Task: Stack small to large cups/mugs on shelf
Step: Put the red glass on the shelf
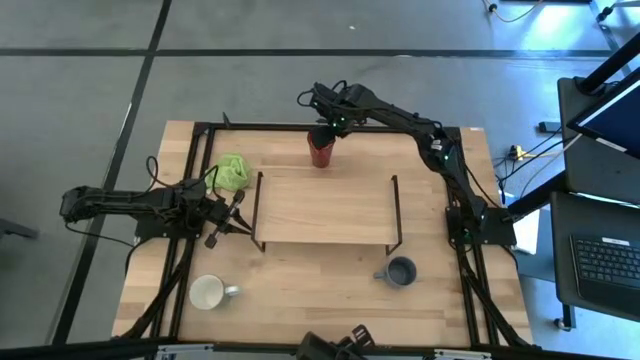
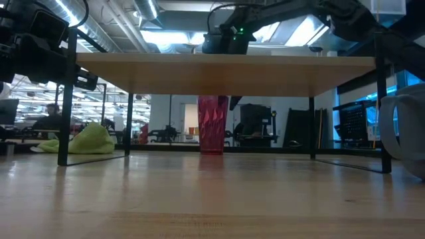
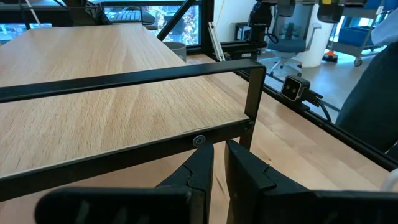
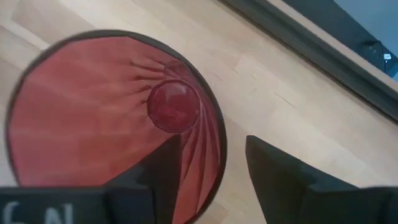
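My right hand [image 1: 321,130] hangs directly over the red tumbler [image 1: 320,150], which stands upright near the middle of the counter's far edge, just beyond the shelf's [image 1: 325,210] far edge. In the wrist view my fingers stand apart, one dipping inside the rim, the other outside it, so they straddle the wall; I cannot tell whether either touches it.

The tumbler looks like thin, faceted plastic: light, fairly stiff, probably slick. With no handle, the rim wall is the place to take it, pinched between an inner and an outer finger. I judge a gentle squeeze is enough; too hard and the wall may flex or the cup may squirt out. Being tall and light, it could tip if I nudge it sideways.

The white mug [image 1: 208,292] sits near the counter's near-left corner, the grey-blue mug [image 1: 400,271] toward the near-right, just off the shelf's near-right leg. Both look heavier and breakable. The shelf top carries nothing yet.

My left hand [image 1: 228,225] waits at the shelf's near-left leg, fingers nearly together, holding nothing.
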Controlling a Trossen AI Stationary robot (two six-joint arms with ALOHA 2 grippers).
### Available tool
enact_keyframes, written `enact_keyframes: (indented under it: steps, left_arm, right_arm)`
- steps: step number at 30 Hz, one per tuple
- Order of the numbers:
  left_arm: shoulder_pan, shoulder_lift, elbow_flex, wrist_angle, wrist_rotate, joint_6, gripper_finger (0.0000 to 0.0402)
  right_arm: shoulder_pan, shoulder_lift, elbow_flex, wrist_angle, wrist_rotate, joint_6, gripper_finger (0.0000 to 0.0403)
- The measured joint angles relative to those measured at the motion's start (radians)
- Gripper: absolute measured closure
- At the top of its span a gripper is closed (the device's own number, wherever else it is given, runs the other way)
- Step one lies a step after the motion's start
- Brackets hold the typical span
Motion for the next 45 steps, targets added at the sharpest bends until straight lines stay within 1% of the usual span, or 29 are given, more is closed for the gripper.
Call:
enact_keyframes:
  steps: [4,10,11,16,18,20,22,26,30,34,38,45]
  left_arm:
    - [0.000,0.000,0.000,0.000,0.000,0.000,0.0366]
    - [0.000,0.000,0.000,0.000,0.000,0.000,0.0366]
    - [0.000,0.000,0.000,0.000,0.000,0.000,0.0366]
    - [0.000,0.000,0.000,0.000,0.000,0.000,0.0367]
    - [0.000,0.000,0.000,0.000,0.000,0.000,0.0367]
    - [0.000,0.000,0.000,0.000,0.000,0.000,0.0367]
    - [0.000,0.000,0.000,0.000,0.000,0.000,0.0367]
    - [0.000,0.000,0.000,0.000,0.000,0.000,0.0367]
    - [0.000,0.000,0.000,0.000,0.000,0.000,0.0367]
    - [0.000,0.000,0.000,0.000,-0.003,0.000,0.0367]
    - [0.000,0.000,0.000,0.000,-0.003,0.000,0.0367]
    - [0.000,0.000,0.000,0.000,-0.003,0.000,0.0367]
  right_arm:
    - [0.003,-0.003,0.001,0.019,0.009,-0.011,0.0269]
    - [0.003,-0.008,0.001,0.030,0.012,-0.026,0.0379]
    - [0.003,-0.008,0.001,0.030,0.006,-0.026,0.0388]
    - [0.007,-0.014,0.008,0.012,0.010,-0.048,0.0376]
    - [0.010,-0.028,0.027,-0.004,0.043,-0.073,0.0382]
    - [0.010,-0.075,0.016,0.002,0.056,-0.086,0.0392]
    - [0.010,-0.119,0.030,-0.046,0.078,-0.101,0.0391]
    - [0.014,-0.214,0.028,-0.152,0.176,-0.111,0.0382]
    - [0.031,-0.347,0.030,-0.255,0.205,-0.109,0.0393]
    - [0.084,-0.457,0.028,-0.266,0.183,-0.052,0.0393]
    - [0.144,-0.546,0.028,-0.268,0.114,0.057,0.0390]
    - [0.265,-0.582,0.022,-0.268,0.081,0.138,0.0391]
